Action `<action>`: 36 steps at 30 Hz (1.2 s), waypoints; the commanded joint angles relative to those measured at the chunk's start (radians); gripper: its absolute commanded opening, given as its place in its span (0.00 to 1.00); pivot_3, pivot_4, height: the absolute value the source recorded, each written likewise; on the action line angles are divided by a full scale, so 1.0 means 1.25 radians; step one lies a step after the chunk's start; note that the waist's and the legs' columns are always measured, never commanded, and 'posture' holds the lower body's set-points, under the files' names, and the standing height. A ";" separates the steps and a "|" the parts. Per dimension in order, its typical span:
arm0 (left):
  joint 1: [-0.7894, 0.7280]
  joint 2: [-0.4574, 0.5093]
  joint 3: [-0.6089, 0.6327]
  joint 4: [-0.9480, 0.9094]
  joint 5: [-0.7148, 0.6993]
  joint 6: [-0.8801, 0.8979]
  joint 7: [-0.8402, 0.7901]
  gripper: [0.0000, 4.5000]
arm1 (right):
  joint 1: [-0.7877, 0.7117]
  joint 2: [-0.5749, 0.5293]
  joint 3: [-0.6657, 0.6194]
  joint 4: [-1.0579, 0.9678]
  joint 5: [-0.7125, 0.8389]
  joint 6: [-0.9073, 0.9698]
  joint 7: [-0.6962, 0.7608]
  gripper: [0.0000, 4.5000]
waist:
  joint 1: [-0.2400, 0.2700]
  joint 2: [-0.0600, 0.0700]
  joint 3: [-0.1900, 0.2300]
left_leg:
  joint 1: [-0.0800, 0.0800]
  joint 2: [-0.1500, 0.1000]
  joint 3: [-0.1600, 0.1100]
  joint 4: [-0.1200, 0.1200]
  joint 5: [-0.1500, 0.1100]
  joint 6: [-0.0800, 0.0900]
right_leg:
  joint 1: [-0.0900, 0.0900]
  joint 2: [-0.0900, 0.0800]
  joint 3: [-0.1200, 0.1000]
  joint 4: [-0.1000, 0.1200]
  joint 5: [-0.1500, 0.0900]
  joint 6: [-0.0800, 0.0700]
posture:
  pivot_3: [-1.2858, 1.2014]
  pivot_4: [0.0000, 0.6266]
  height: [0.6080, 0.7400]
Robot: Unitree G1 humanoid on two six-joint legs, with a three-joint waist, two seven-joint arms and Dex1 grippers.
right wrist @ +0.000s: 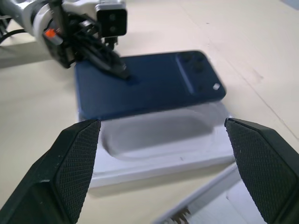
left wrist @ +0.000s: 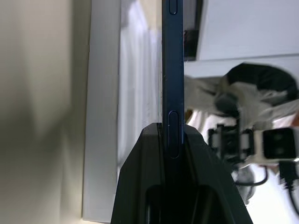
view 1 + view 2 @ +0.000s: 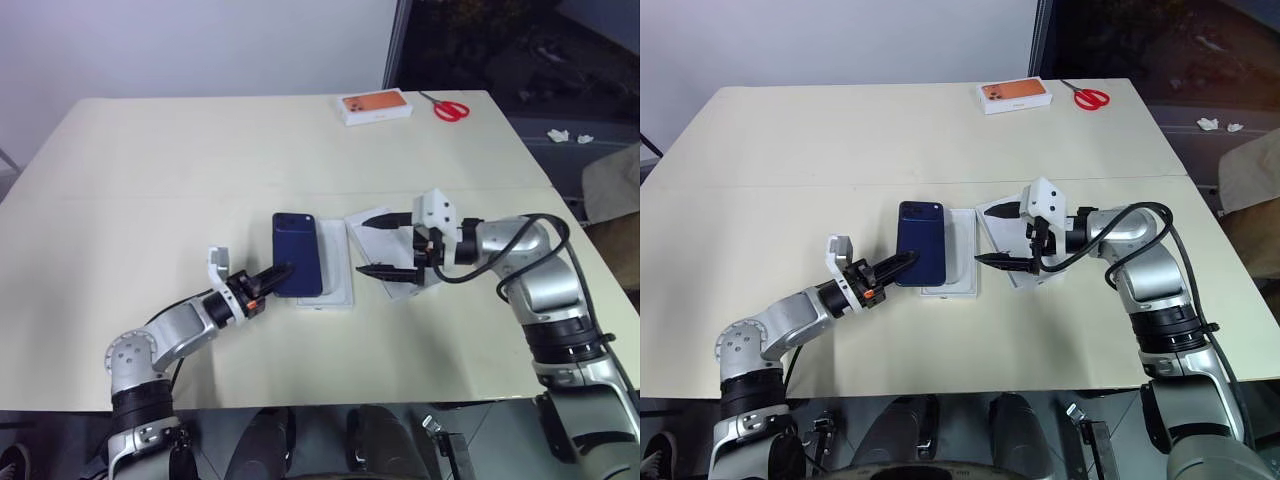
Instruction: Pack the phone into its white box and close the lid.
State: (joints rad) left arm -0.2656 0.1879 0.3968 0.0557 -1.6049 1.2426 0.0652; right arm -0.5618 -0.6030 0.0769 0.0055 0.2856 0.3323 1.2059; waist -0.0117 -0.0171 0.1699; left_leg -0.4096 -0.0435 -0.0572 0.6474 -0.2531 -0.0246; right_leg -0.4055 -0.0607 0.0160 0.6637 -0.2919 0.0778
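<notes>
- Head views: left gripper (image 3: 281, 270) jaws clamp the phone (image 3: 298, 254) by its near end, half over the white box (image 3: 339, 262) on the table (image 3: 200, 150); misalignment could catch a wall.
- Left wrist view: thin edge grip; phone may slip.
- Right wrist view: right gripper (image 1: 163, 154) jaws spread wide, empty; lid (image 3: 372, 240) just beside, could be nudged.

The phone (image 3: 298, 255) was dark navy blue, and the white box (image 3: 340, 262) under it plain white. Far beyond the phone, a box (image 3: 376, 107) carried orange print beside red-handled scissors (image 3: 449, 107) on the cream tabletop (image 3: 200, 150).
</notes>
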 commanded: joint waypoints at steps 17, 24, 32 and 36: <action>-0.092 0.042 -0.105 0.048 0.042 -0.029 -0.099 0.00 | -0.005 0.005 0.007 -0.008 0.003 -0.038 -0.049 0.99 | 0.001 0.000 0.000 | 0.000 0.000 0.000 0.000 0.001 -0.001 | 0.000 0.000 0.000 0.000 0.000 0.000 | 0.52 0.24 1.00; -0.081 0.034 -0.105 0.038 0.042 -0.043 -0.089 0.00 | -0.007 0.005 0.010 0.001 0.000 -0.047 -0.053 0.99 | 0.001 0.000 0.000 | 0.000 0.000 0.000 0.000 0.001 -0.001 | 0.000 0.000 0.000 0.000 0.000 0.000 | 0.52 0.24 1.00; -0.059 0.004 -0.116 0.008 0.027 -0.048 -0.065 0.00 | -0.008 0.003 0.013 0.009 -0.003 -0.055 -0.049 0.99 | 0.001 0.000 0.000 | 0.000 0.000 0.000 0.000 0.001 -0.001 | 0.001 0.000 0.000 0.000 0.000 0.000 | 0.52 0.24 1.00; -0.048 0.005 -0.111 -0.004 0.027 -0.051 -0.060 0.00 | 0.010 -0.026 0.012 0.010 0.002 -0.056 -0.016 0.99 | 0.001 0.000 0.000 | 0.000 0.000 0.000 0.000 0.001 -0.001 | 0.001 0.000 0.000 0.000 0.000 0.000 | 0.52 0.24 1.00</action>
State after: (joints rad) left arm -0.3208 0.1940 0.2486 0.0960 -1.5383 1.1887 0.0003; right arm -0.5538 -0.6149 0.0968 0.0254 0.2790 0.2771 1.1692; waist -0.0103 -0.0172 0.1700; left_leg -0.4096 -0.0438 -0.0571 0.6479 -0.2523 -0.0257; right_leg -0.4048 -0.0608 0.0158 0.6632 -0.2919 0.0778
